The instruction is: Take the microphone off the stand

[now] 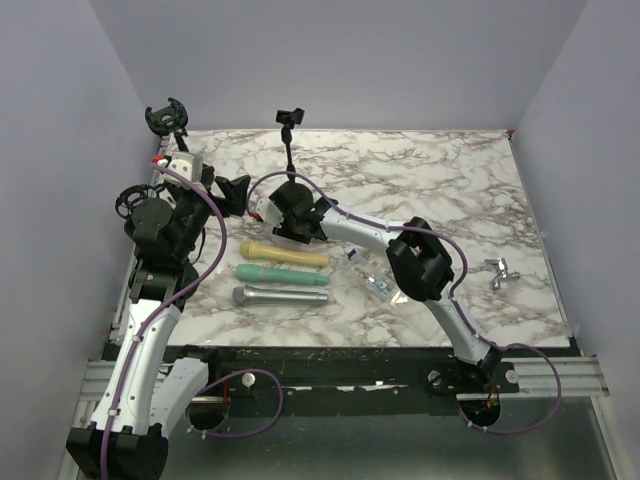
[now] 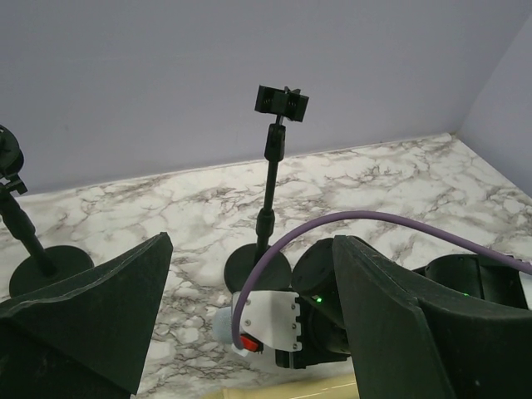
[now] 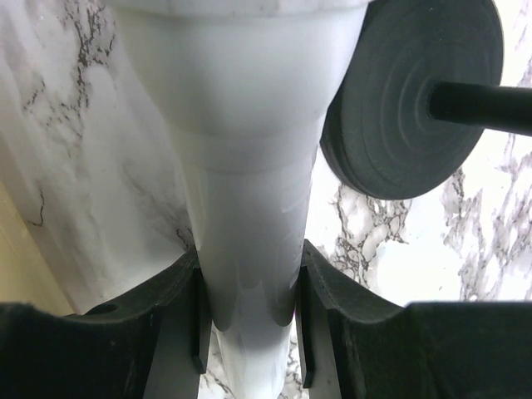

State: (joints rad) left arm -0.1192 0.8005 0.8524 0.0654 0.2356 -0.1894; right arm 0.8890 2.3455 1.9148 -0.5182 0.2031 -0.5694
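A black stand (image 1: pixel 289 150) rises at the back centre; its top clip (image 2: pixel 281 101) is empty. Its round base shows in the right wrist view (image 3: pixel 411 91). My right gripper (image 3: pixel 249 320) is shut on the handle of a white microphone (image 3: pixel 249 224), held low over the marble table (image 1: pixel 430 190) beside that base. The microphone's head pokes out left of the right gripper (image 1: pixel 290 222) in the left wrist view (image 2: pixel 224 324). My left gripper (image 2: pixel 252 249) is open and empty, just left of the right gripper, and faces the stand.
A second black stand (image 1: pixel 167 118) is at the back left corner. A beige microphone (image 1: pixel 283 255), a green one (image 1: pixel 282 272) and a silver one (image 1: pixel 280 296) lie side by side near the front. A clear plastic piece (image 1: pixel 375 285) and a metal part (image 1: pixel 500 272) lie to the right.
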